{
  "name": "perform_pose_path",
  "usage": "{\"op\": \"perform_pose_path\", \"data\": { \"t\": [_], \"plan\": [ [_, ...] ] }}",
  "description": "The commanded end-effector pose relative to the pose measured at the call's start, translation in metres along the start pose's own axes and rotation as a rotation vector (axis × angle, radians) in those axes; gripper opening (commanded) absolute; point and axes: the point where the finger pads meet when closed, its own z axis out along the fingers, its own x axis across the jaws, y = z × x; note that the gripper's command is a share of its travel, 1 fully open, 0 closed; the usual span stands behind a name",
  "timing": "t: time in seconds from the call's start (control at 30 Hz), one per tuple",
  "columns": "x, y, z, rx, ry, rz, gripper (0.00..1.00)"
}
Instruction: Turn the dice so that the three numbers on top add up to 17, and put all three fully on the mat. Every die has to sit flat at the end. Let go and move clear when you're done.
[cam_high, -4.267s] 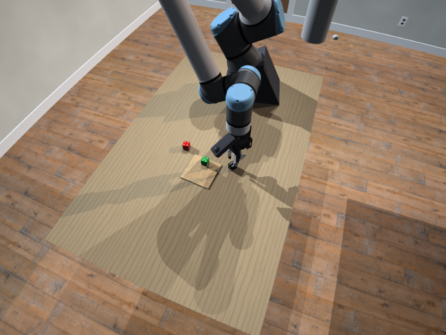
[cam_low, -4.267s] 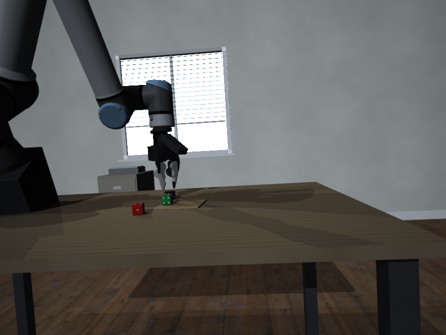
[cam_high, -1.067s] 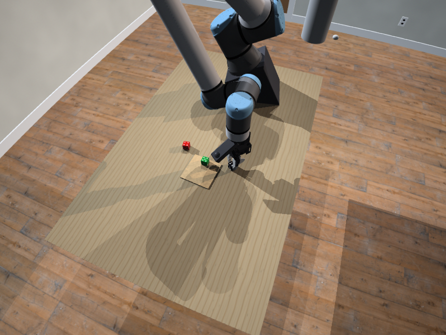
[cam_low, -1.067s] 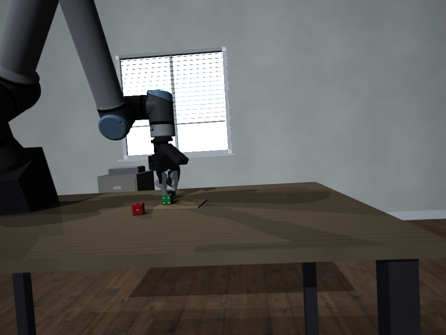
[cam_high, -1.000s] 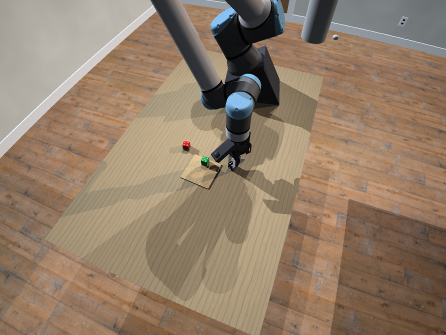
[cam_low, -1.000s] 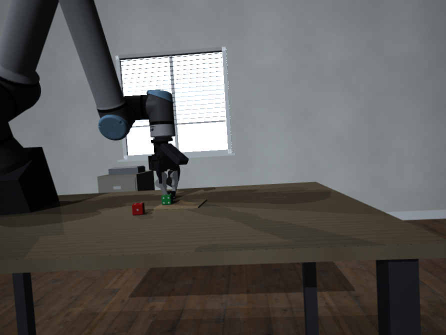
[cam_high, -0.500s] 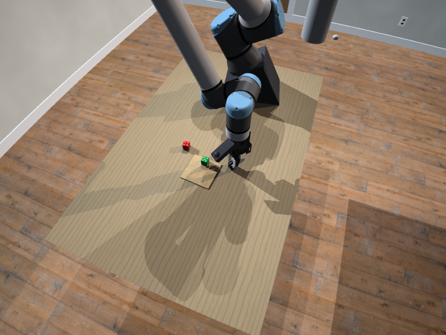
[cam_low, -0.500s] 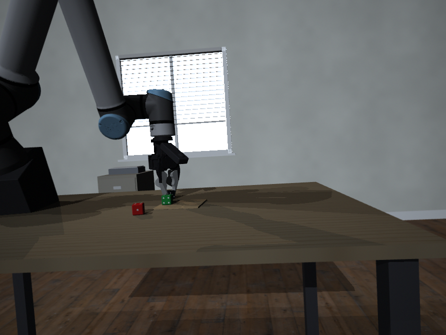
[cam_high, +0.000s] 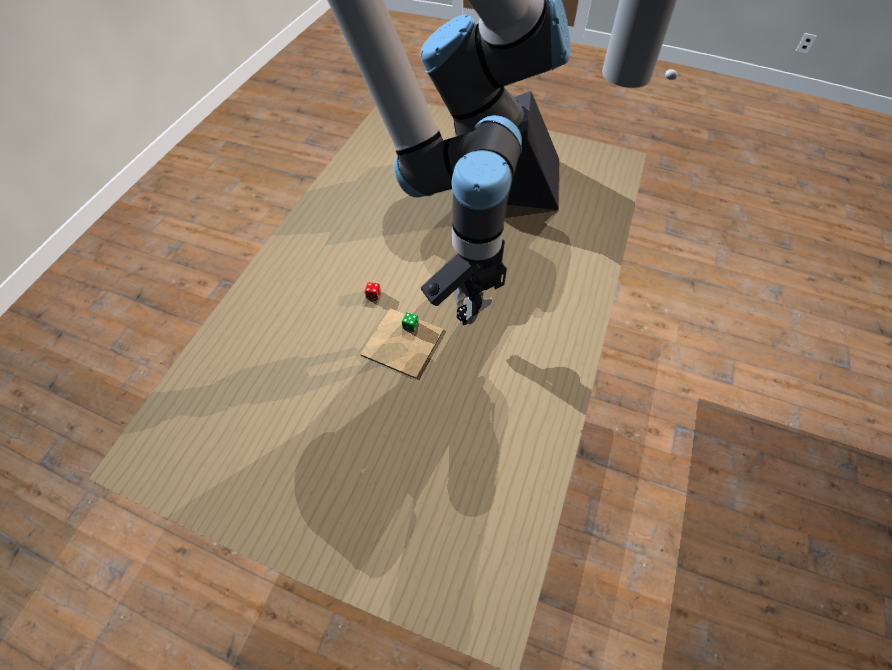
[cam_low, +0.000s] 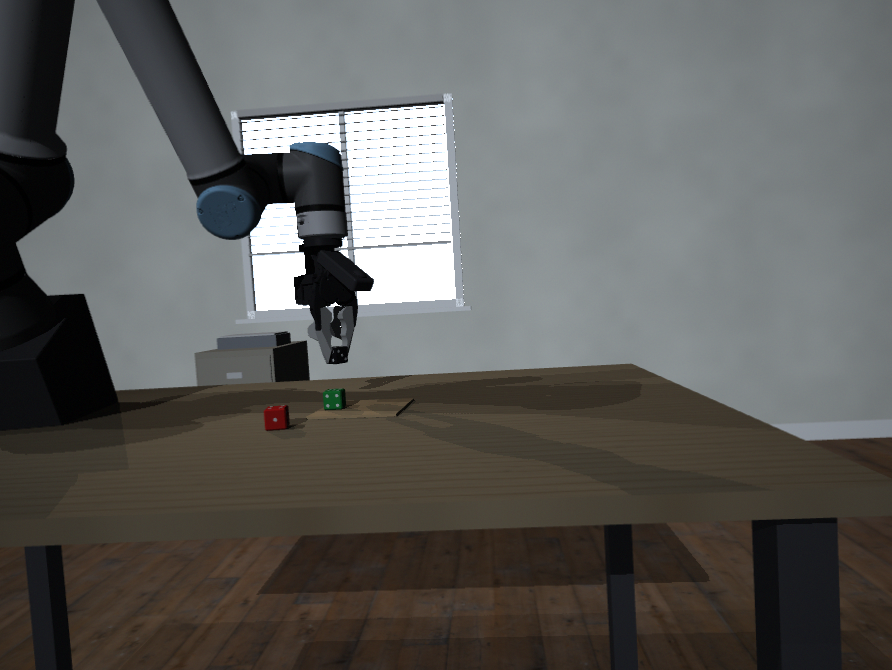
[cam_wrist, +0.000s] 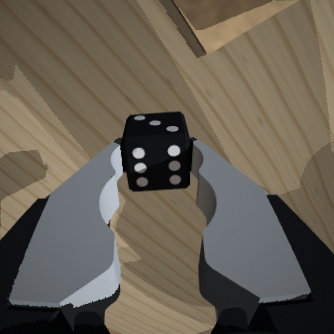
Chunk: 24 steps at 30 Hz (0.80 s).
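Observation:
My gripper (cam_high: 463, 312) (cam_low: 336, 352) (cam_wrist: 156, 141) is shut on a black die (cam_high: 461, 311) (cam_low: 337, 354) (cam_wrist: 157, 152) and holds it in the air above the table, just right of the mat. In the wrist view the die shows a six towards the camera and a three on its far face. A green die (cam_high: 409, 322) (cam_low: 333, 398) sits on the far corner of the small square mat (cam_high: 392, 353) (cam_low: 374, 411) (cam_wrist: 235, 30). A red die (cam_high: 372, 290) (cam_low: 276, 416) lies on the table to the left of the mat, off it.
The table top (cam_high: 302, 461) (cam_low: 504, 461) carries only the dice and the mat. The arm's dark base (cam_high: 537, 165) (cam_low: 43, 360) stands at the table's far end. A grey cabinet (cam_low: 245, 360) stands behind the table by the window.

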Motion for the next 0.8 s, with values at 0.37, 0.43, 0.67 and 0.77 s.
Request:
{"op": "perform_pose_path", "data": {
  "t": [0.37, 0.43, 0.67, 0.77],
  "plan": [
    [0.000, 0.000, -0.035, -0.002, 0.002, 0.001, 0.10],
    [0.000, 0.000, -0.035, -0.002, 0.002, 0.001, 0.10],
    [0.000, -0.002, -0.035, -0.002, 0.002, -0.005, 0.10],
    [0.001, -0.006, -0.035, -0.003, 0.002, -0.028, 0.10]
  ]
}}
